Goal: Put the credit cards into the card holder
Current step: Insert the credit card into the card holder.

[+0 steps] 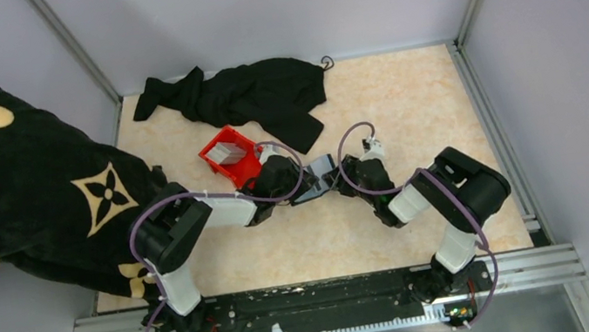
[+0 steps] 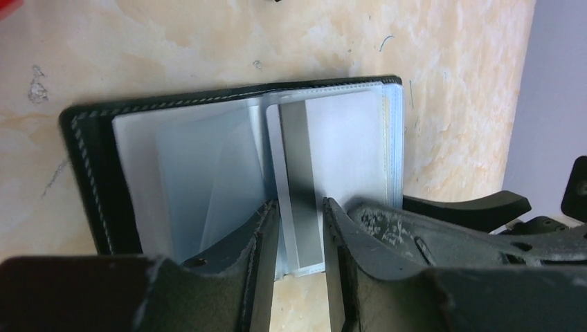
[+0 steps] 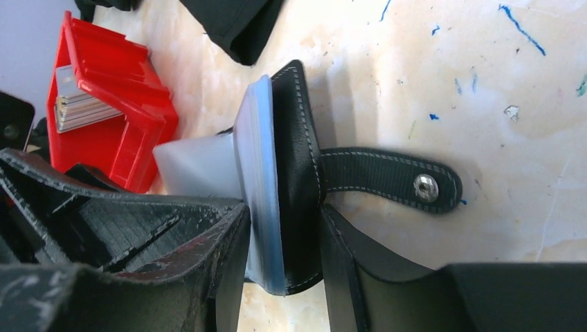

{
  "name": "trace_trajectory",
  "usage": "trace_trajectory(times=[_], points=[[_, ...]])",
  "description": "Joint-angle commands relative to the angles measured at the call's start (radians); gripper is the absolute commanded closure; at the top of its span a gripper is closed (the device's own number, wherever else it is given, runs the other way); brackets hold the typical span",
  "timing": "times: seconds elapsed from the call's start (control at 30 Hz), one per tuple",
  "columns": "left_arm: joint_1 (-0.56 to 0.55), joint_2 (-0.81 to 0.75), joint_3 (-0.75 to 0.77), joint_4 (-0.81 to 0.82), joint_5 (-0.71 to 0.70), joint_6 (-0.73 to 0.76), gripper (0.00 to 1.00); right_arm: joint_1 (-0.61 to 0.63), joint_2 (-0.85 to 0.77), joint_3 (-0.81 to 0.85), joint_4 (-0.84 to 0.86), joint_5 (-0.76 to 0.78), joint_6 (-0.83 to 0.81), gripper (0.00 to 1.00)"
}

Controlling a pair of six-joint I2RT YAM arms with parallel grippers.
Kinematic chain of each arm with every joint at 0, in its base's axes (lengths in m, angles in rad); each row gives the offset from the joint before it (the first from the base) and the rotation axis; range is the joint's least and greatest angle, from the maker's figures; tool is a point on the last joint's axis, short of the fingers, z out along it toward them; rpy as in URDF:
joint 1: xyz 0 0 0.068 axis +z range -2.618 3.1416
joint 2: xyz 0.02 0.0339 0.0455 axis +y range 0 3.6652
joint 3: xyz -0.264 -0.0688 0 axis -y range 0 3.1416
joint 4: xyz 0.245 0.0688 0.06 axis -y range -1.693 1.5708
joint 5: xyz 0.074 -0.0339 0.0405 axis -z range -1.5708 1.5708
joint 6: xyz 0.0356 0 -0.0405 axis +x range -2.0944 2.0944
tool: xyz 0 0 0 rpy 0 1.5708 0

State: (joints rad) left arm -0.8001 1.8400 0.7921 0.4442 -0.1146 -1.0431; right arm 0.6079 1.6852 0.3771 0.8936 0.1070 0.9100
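Left claw (image 2: 301, 204) is part open over a thin grey-white plastic card (image 2: 296, 145), its long axis running straight from the claw into a clear sleeve (image 2: 349, 135) of the flat black folding card holder (image 2: 88, 159), open just right of the red plastic bin (image 1: 229, 154); a push along that axis looks like the coming move. Right claw (image 3: 284, 207), farther right of the bin, clamps the holder's cover and sleeves edge-on. Its wrist view, unlike the left one, shows the snap strap (image 3: 391, 181) and more cards (image 3: 77, 104) stacked in the bin.

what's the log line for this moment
left gripper: part open over card in open card holder | right gripper: clamps card holder | red bin: cards inside
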Motion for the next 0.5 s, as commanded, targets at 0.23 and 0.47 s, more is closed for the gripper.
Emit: trace_trajectory(times=[0.23, 0.47], points=[[-0.008, 0.109, -0.026, -0.218, 0.009, 0.044, 0.62, 0.049, -0.076, -0.159, -0.188, -0.219, 0.000, 0.58], [-0.008, 0.126, -0.027, -0.210, 0.024, 0.038, 0.62, 0.048, -0.119, -0.186, -0.166, -0.205, 0.023, 0.57]])
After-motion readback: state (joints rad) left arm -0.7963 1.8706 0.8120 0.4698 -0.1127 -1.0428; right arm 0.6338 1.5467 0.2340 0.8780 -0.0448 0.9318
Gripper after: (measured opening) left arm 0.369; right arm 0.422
